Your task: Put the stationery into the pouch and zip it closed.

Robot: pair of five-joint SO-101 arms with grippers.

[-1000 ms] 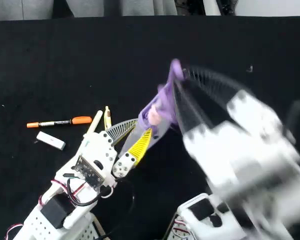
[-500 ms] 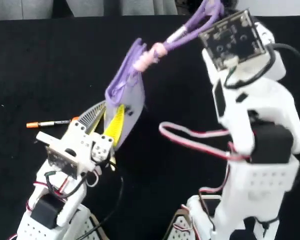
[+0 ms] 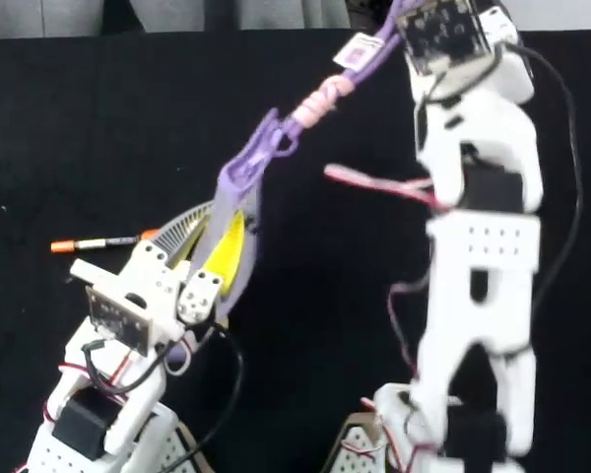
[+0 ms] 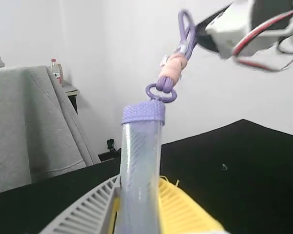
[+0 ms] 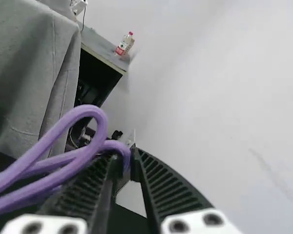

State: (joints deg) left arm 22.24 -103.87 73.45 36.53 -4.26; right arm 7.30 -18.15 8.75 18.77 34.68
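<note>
R gripper (image 5: pixel 124 165) is pinching the cord (image 3: pixel 320 99) up high, jaws narrow on it. L gripper (image 4: pixel 136 200) is clamping the pouch (image 4: pixel 139 156), stretched taut between them above the table (image 3: pixel 79 118). Orange marker (image 3: pixel 98 242) is lying outside. Prob. opening the zip: pull straight along it, L holding firm.

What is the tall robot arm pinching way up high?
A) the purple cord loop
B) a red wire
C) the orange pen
A: the right end effector is shut on the purple cord loop, as its wrist view shows.
</note>
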